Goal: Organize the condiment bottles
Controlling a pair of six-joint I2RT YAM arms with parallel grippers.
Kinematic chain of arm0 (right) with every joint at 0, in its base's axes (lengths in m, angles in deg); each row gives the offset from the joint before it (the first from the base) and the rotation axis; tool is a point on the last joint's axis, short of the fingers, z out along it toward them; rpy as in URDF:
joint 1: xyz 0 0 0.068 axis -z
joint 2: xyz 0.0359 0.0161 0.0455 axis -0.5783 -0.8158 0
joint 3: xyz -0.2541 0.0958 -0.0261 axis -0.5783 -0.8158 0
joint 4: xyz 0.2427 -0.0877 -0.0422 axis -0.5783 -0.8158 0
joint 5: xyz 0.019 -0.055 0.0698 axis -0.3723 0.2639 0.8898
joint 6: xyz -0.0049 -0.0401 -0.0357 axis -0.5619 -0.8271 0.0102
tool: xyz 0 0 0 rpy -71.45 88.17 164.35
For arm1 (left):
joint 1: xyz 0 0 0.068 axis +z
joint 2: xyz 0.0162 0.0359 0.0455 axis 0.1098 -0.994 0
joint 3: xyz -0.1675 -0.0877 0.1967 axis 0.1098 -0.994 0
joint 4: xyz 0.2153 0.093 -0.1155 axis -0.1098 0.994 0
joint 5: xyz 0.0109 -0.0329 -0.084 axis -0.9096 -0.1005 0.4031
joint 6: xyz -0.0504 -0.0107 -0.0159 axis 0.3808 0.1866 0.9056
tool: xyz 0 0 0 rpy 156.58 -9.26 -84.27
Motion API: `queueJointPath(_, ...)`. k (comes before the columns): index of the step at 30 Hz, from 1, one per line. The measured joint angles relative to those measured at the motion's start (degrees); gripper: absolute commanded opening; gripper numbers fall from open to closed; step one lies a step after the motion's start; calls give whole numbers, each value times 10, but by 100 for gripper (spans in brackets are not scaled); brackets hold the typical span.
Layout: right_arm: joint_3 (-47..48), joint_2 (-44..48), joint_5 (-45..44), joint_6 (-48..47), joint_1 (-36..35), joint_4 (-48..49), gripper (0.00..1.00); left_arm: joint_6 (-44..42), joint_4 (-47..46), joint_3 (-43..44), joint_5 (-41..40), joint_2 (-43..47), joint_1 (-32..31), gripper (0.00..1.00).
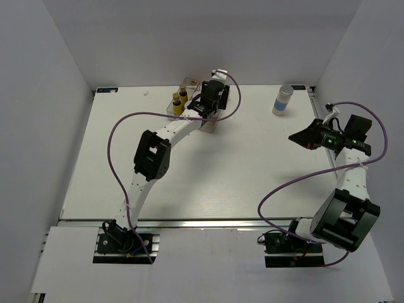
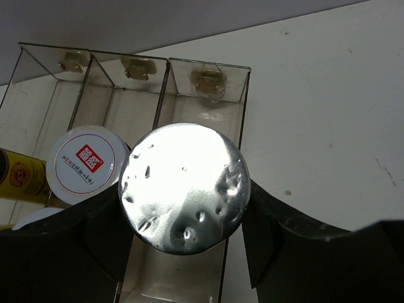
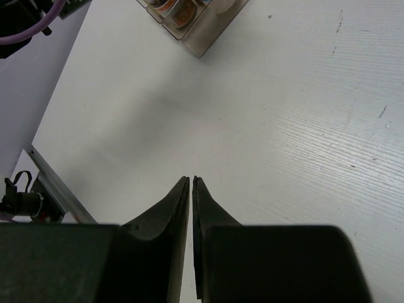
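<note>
Item: foil-topped bottle (image 2: 183,186), down in the tray's end compartment, my left gripper (image 2: 183,211) opening around it. Step: placing. Next: finish letting go. Right gripper (image 3: 191,189): fingers pressed together, empty. White bottle (image 1: 283,100) outstanding

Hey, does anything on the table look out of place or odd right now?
A white blue-banded bottle stands alone at the far right of the table, apart from the clear tray holding the others. The foil-topped bottle between the left tool's opening fingers shows a dented, dimpled seal.

a robot lab cell: bare white table (image 1: 252,161) boxed by plain white panels (image 1: 38,95), aluminium rail (image 1: 208,223), purple cabling (image 1: 110,145)
</note>
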Motion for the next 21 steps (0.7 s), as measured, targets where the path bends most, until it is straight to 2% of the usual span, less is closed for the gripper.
queueJointPath(1,0,0,0,0,0,0,12,0,0,0,0,0,0,81)
queueJointPath(2,0,0,0,-1,-2,0,13,-1,0,0,1,0,1,85)
queueJointPath(5,0,0,0,-2,-3,0,15,-3,-4,4,5,0,2,92)
queueJointPath(9,0,-2,-3,-7,-4,0,20,-4,-9,18,17,0,3,94)
queueJointPath(14,0,-6,-12,-34,-5,-8,33,-3,-6,26,35,5,4,92)
queueJointPath(16,0,-6,-29,-59,-14,-9,42,-3,3,25,43,15,4,84)
queueJointPath(18,0,-6,-61,-86,-33,-8,47,-3,11,17,54,35,4,73)
queueJointPath(19,0,-6,-86,-98,-47,-5,49,-3,16,1,61,58,4,50)
queueJointPath(21,0,-6,-148,-121,-83,5,55,-3,28,-43,71,118,4,26)
